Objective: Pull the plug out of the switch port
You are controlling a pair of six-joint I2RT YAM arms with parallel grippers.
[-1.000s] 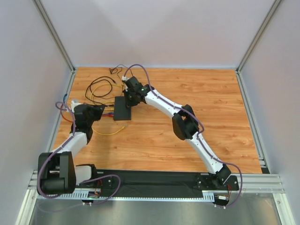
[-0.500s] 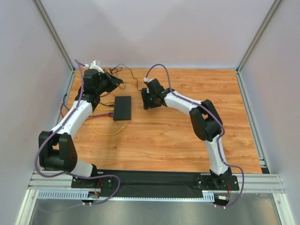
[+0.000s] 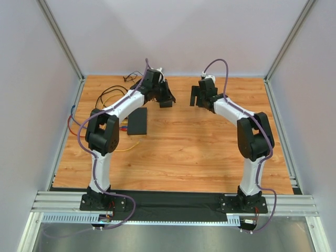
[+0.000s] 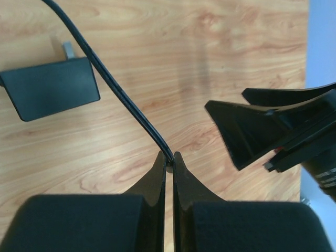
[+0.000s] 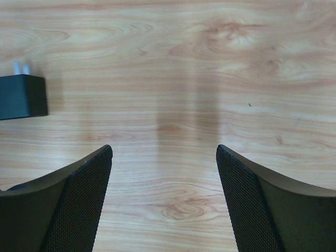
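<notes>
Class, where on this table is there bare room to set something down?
Bare table spreads from the switch rightwards to the table's edge and nearward to the black base rail. Crowded: the far-left corner, with cables.

Open wood table point(image 3: 199, 152) right of the switch point(image 3: 137, 121); cable tangle point(image 3: 111, 98) crowding its far-left side.

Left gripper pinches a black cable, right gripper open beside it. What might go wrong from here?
The cable sits only at the very tips of the left gripper, so it may slip out. The right gripper hangs open close by; the two may collide. Nothing holds the switch, so a tug on its wires might drag it.
</notes>
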